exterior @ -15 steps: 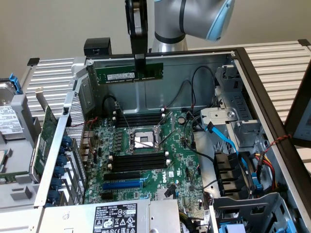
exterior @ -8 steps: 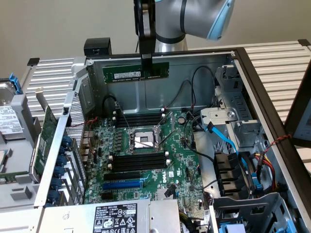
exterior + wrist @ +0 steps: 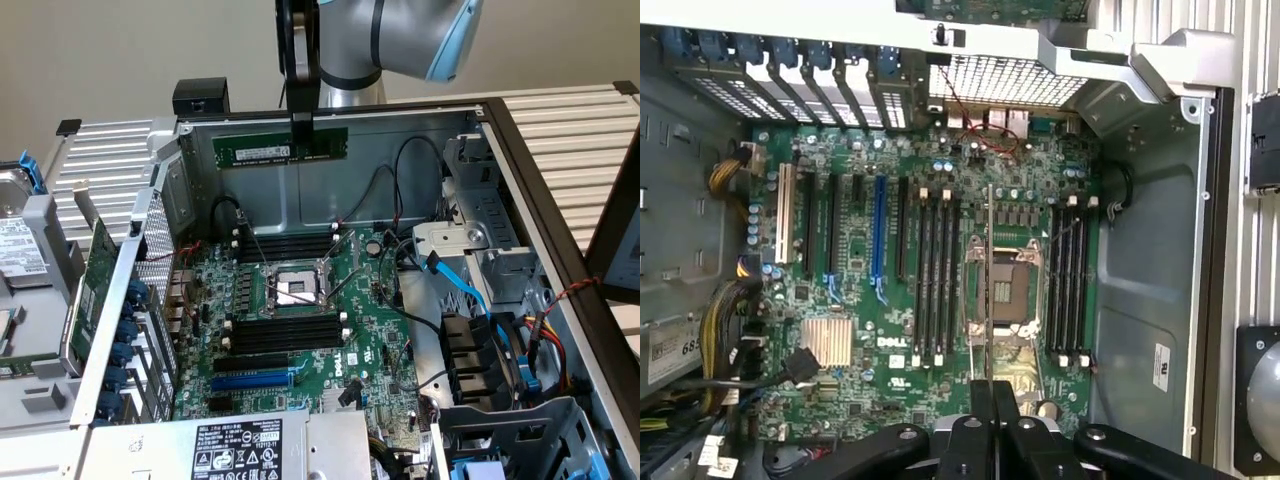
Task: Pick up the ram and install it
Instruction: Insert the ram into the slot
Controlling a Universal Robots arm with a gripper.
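The ram (image 3: 281,148), a long green stick with a white label, hangs level above the open computer case near its back wall. My gripper (image 3: 300,137) is shut on it near its middle, gripping from above. In the wrist view the ram (image 3: 989,280) shows edge-on as a thin line running out from the gripper (image 3: 992,388), over the CPU socket (image 3: 1006,288). Black memory slots lie on both sides of the socket (image 3: 937,275) (image 3: 1070,272). In the exterior view the two slot banks (image 3: 287,245) (image 3: 283,330) sit well below the ram.
A green expansion card with a metal bracket (image 3: 92,290) and a hard drive (image 3: 20,250) lie outside the case at the exterior view's left. Blue and black cables (image 3: 462,285) crowd the drive bays on the right. The power supply (image 3: 236,450) is at the front.
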